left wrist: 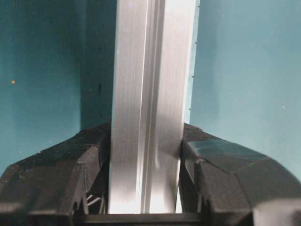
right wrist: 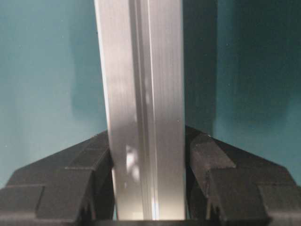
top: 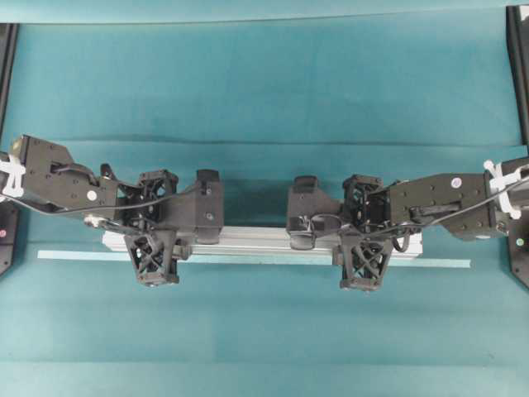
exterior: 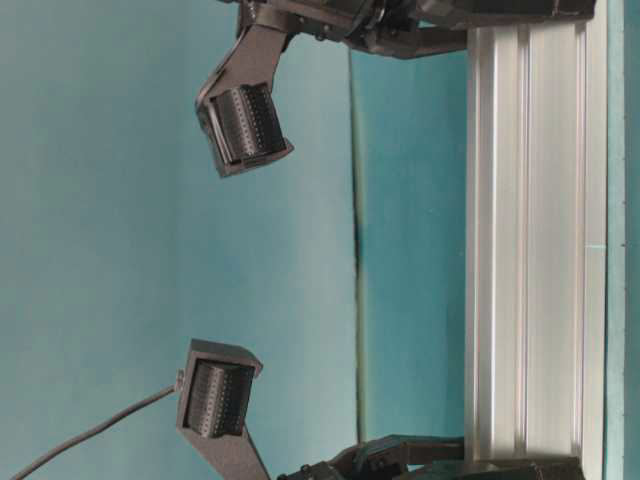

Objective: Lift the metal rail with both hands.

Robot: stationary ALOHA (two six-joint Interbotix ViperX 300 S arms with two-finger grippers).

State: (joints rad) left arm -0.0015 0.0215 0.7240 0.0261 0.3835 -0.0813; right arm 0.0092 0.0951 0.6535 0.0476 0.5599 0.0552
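The metal rail lies left to right across the teal table, silver-grey with lengthwise grooves. My left gripper is shut on it near its left end, and my right gripper is shut on it near its right end. In the left wrist view the rail runs up between the black fingers, which press on both its sides. The right wrist view shows the same: the rail is clamped between the fingers. A dark shadow lies beside the rail. I cannot tell whether it is off the table.
A thin pale teal tape strip runs along the rail's near side and past both its ends. Black frame posts stand at the far corners. The table-level view shows the rail close up and the two wrist housings.
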